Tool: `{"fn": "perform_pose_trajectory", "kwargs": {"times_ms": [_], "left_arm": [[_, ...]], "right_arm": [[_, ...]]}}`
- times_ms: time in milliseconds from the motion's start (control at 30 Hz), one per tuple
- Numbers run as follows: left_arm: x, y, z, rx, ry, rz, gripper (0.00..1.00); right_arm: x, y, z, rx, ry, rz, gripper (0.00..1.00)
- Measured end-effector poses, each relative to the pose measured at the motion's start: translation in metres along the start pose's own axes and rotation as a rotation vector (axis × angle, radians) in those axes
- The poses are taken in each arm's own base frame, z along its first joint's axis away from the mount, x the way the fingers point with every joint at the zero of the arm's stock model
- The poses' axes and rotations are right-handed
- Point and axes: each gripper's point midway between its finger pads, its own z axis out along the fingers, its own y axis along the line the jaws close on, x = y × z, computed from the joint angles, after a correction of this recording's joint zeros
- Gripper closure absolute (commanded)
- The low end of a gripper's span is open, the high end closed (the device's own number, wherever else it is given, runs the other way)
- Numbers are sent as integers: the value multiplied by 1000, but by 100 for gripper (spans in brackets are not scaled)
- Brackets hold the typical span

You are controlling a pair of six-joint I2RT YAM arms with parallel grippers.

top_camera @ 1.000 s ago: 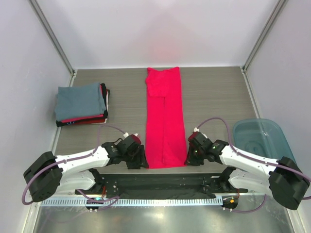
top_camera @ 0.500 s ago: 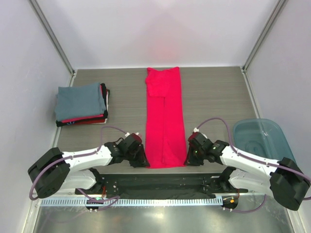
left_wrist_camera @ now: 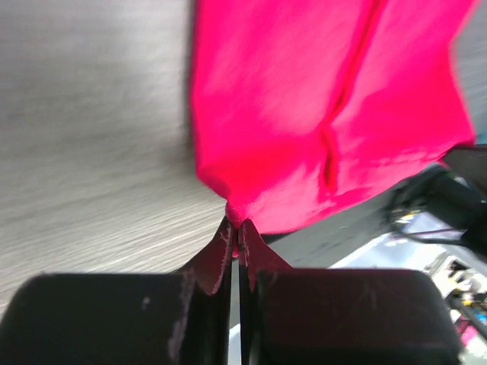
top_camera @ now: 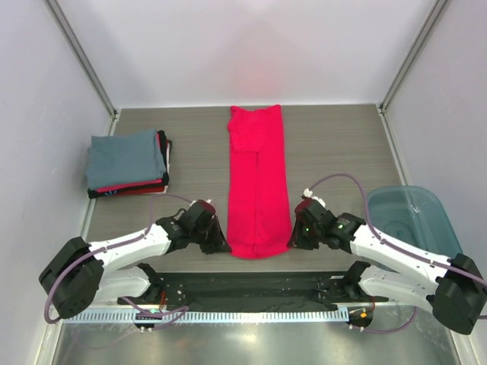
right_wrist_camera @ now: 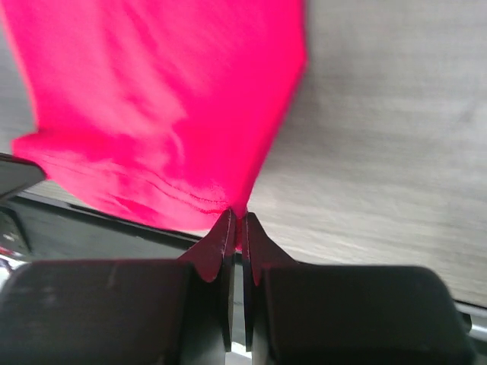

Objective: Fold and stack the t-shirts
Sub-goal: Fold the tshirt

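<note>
A bright red-pink t-shirt [top_camera: 258, 179], folded into a long narrow strip, lies down the middle of the table. My left gripper [top_camera: 221, 245] is shut on its near left corner [left_wrist_camera: 234, 211]. At the near right corner [right_wrist_camera: 243, 214] my right gripper [top_camera: 292, 242] is shut on the cloth. Both near corners are lifted a little, and the hem sags between them. A stack of folded t-shirts [top_camera: 127, 162], slate blue-grey on top with red and dark ones below, sits at the left.
A translucent teal plastic tub [top_camera: 407, 218] stands at the right edge. A black base plate [top_camera: 251, 289] runs along the near edge between the arm bases. Walls close in the table at the left, back and right.
The left gripper has closed on the shirt's near left corner. Both grippers have moved slightly away from the near edge, drawing the hem up and inward.
</note>
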Motion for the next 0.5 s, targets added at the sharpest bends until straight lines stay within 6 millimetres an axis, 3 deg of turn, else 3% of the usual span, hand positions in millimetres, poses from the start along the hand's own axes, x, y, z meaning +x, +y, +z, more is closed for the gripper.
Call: {"fn": "perform_pose_trajectory", "kwargs": {"times_ms": [133, 267, 500], "left_arm": [[-27, -18, -9, 48, -39, -22, 100], [-64, -38, -16, 84, -86, -47, 100], [-155, -62, -11, 100, -169, -104, 100]], "right_arm": [[-33, 15, -7, 9, -69, -8, 99], [-84, 15, -5, 44, -151, 42, 99], [-161, 13, 19, 102, -189, 85, 99]]}}
